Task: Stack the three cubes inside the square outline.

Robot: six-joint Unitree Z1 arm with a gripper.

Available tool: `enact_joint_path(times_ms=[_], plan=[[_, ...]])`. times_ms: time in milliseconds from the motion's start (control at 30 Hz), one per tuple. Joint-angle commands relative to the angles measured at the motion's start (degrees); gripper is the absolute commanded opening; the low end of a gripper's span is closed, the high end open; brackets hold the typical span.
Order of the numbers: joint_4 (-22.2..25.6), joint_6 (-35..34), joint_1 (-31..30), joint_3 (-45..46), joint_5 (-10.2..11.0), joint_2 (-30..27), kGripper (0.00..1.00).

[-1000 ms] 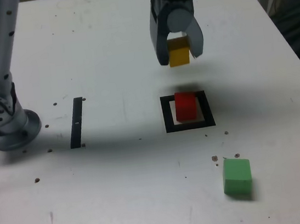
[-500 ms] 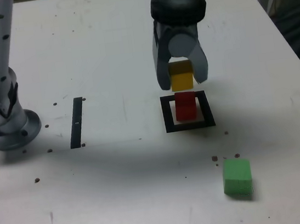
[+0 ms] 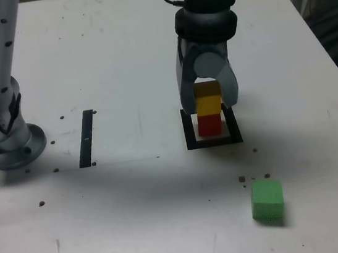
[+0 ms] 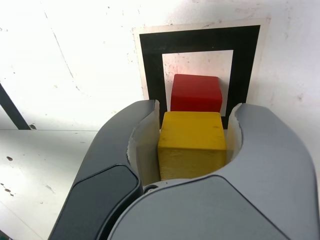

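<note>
Exterior and wrist views of the stacking site. Your gripper (image 3: 209, 103) points down over the square outline (image 3: 189, 137) and is closed on the yellow cube (image 3: 208, 104), one grey finger (image 3: 184, 93) on each of two opposite faces. In the wrist view the yellow cube (image 4: 191, 144) fills the gap between the two fingers (image 4: 127, 135), its side faces against the pale inner pads; the gripper (image 4: 192, 125) leaves the cube's front edge uncovered.

Directly below the held block you see the red cube (image 3: 209, 124), which stands on the white centre of the outline. In the exterior view the yellow cube's lower edge meets the red cube's top; whether it presses on it or sits a hair above cannot be told. In the wrist view the red cube (image 4: 196, 93) shows just beyond the yellow one, inside the black border (image 4: 152, 65).

The green cube (image 3: 267, 199) lies alone on the table (image 3: 116, 58), well apart from the gripper, nearer the camera and toward the exterior view's right. A thin black strip (image 3: 86, 138) lies toward the exterior view's left, near the arm's base (image 3: 5, 138).
</note>
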Motion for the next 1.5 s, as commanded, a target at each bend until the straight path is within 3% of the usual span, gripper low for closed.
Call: enact_joint_path(times_ms=[0,100,167,333,433,733,1033,1467], plan=[[-0.19,-0.05,-0.10,-0.01,-0.12,0.56,0.25],[-0.46,-0.02,-0.10,0.20,-0.15,0.93,0.26],[-0.75,0.03,-0.10,0.47,-0.18,1.06,0.33],[-1.56,0.26,-0.10,1.24,-0.25,1.11,0.82],[-1.92,0.32,-0.09,1.57,-0.27,1.01,0.96],[-2.92,0.07,-0.10,3.13,0.00,-0.87,0.99],[-2.74,-0.81,-0.10,5.23,2.18,-5.55,0.99],[5.05,-3.09,-4.55,0.38,6.56,-9.29,0.99]])
